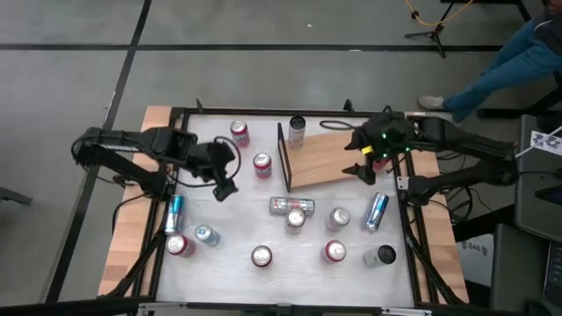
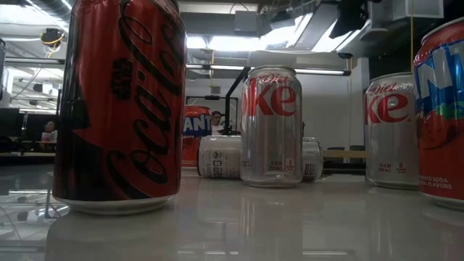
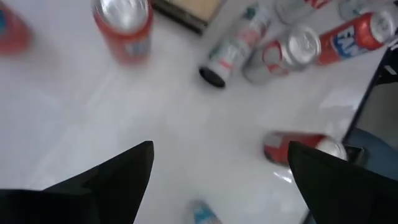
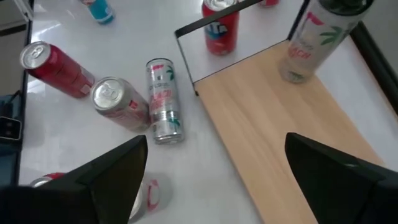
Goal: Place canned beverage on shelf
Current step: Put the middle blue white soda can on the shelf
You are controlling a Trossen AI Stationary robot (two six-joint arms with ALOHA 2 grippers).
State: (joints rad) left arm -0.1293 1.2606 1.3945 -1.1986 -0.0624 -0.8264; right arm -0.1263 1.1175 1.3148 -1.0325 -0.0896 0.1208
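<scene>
With nothing picked up yet, my left end effector (image 1: 225, 178) hangs wide open over the tabletop (image 1: 237, 233) and my right end effector (image 1: 362, 160) wide open above the shelf (image 1: 327, 161), so next I must choose a can (image 1: 262, 164) and grip it.

I have the left gripper (image 1: 226, 178) hovering clear of the shelf (image 1: 325, 161), on its framed-end side, jaws spread wide and empty. My right gripper (image 1: 362, 161) hangs over the shelf's opposite end, jaws likewise spread and empty. Both arms reach inward over the bench.
</scene>
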